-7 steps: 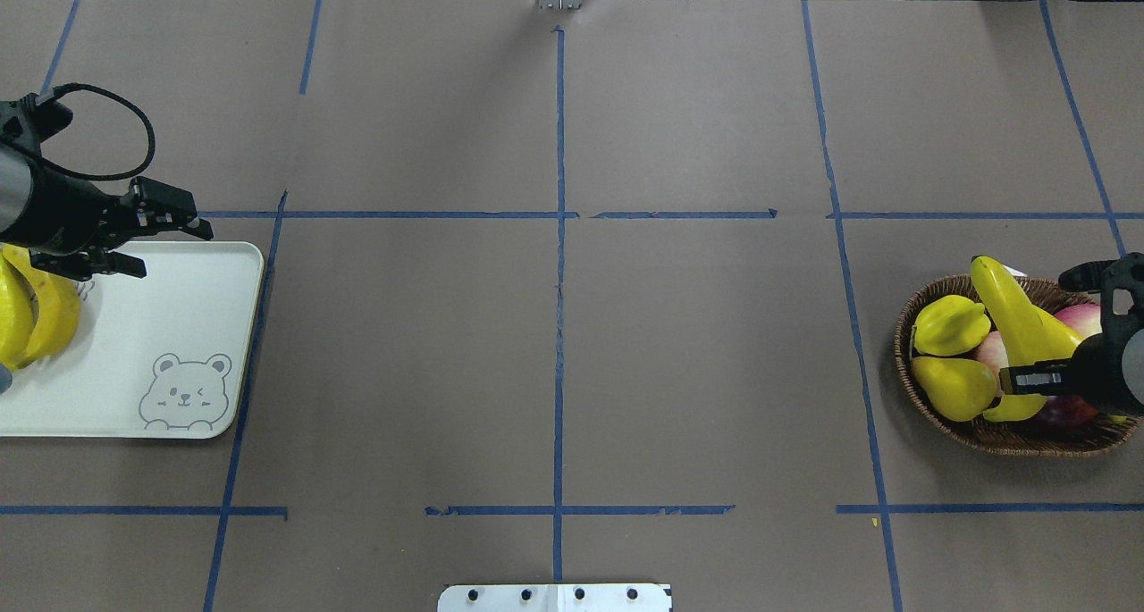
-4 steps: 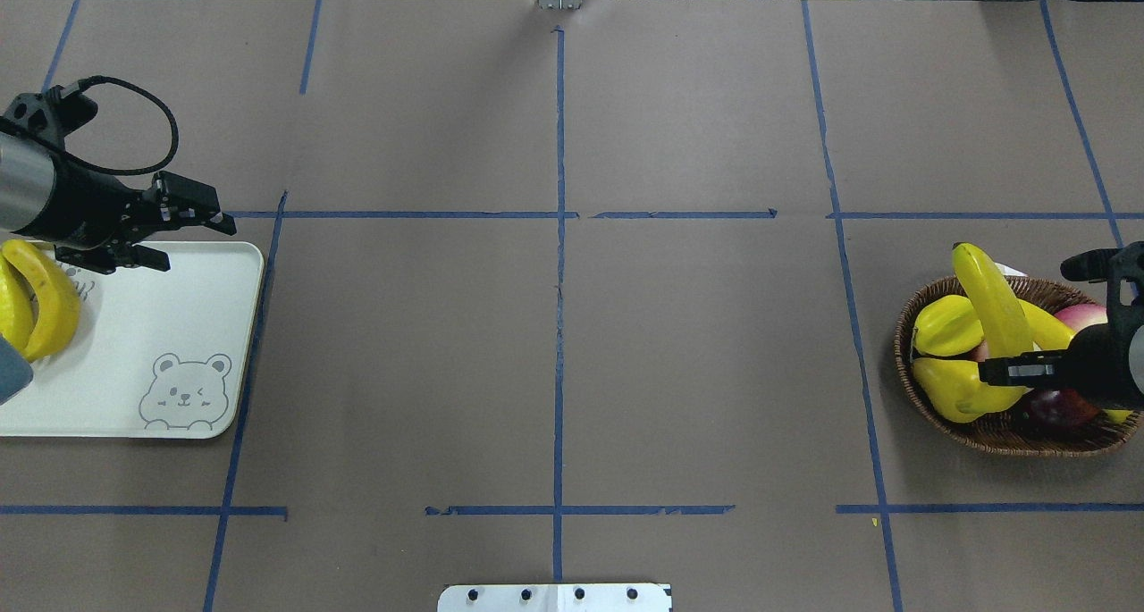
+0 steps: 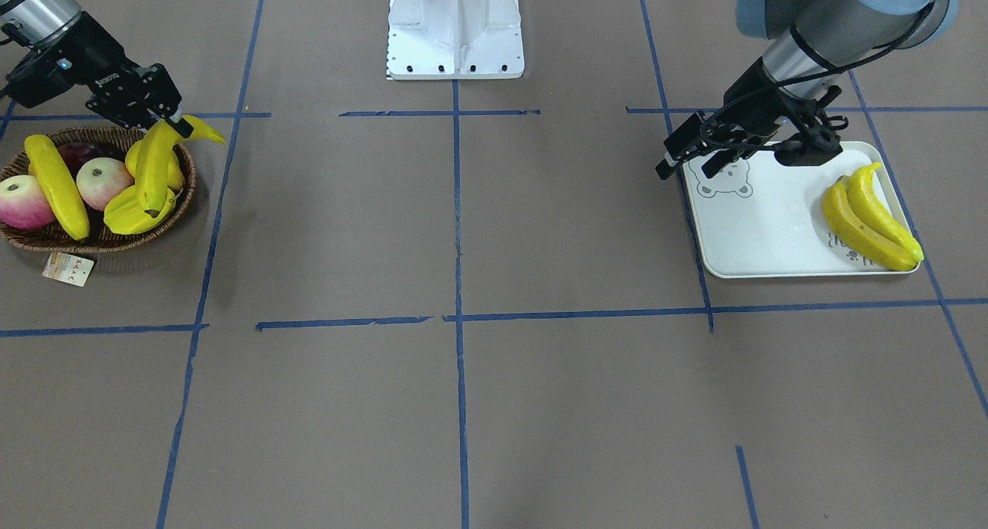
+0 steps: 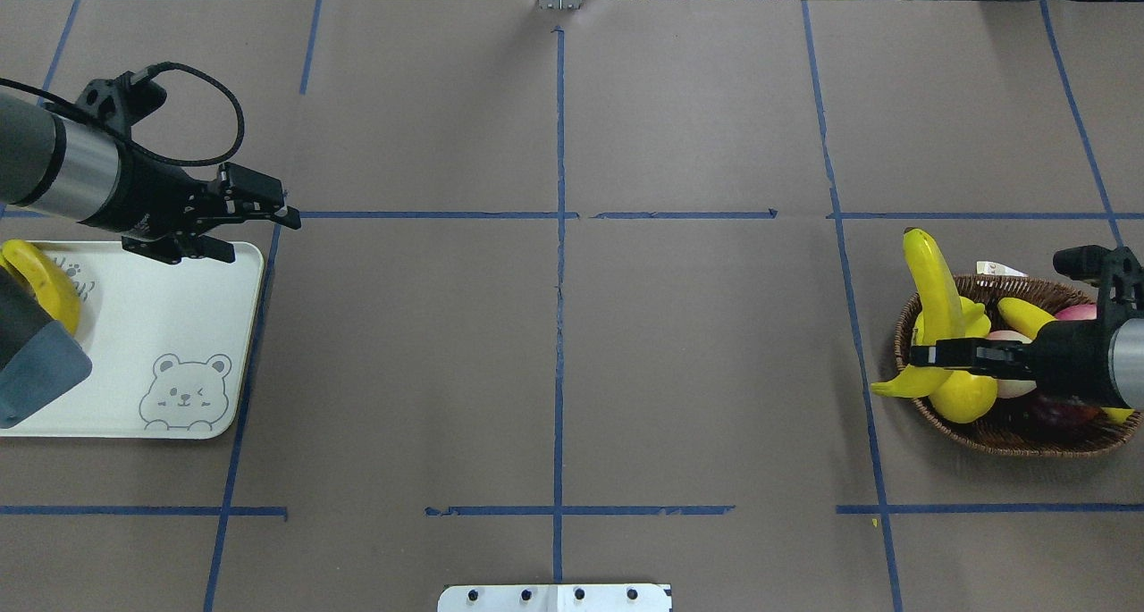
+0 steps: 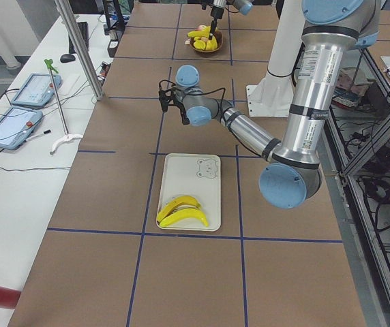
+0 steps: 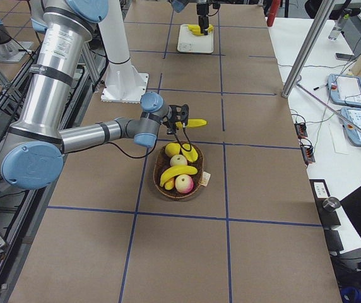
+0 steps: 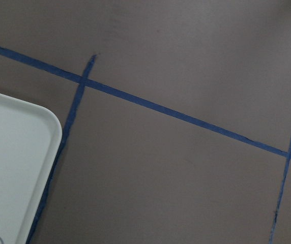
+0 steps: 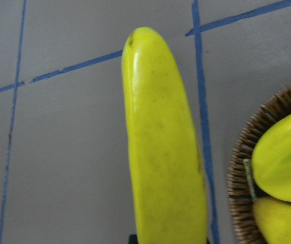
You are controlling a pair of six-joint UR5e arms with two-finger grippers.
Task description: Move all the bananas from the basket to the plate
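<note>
The brown desk [image 4: 697,353] carries the plate [image 4: 161,326] at the left edge of the overhead frame and the basket [image 4: 1010,438] at the right edge. Two bananas [image 3: 861,232] lie side by side on the plate, away from its bear print. Another banana [image 3: 55,185] lies in the basket among other fruit. The right claw [image 4: 925,356] pinches a raised banana [image 4: 932,281] over the basket's left rim. The left claw [image 4: 266,238] hangs spread and empty by the plate's upper right corner.

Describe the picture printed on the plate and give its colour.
A grey outline bear face on the pale plate. It shows best in the overhead view.
</note>
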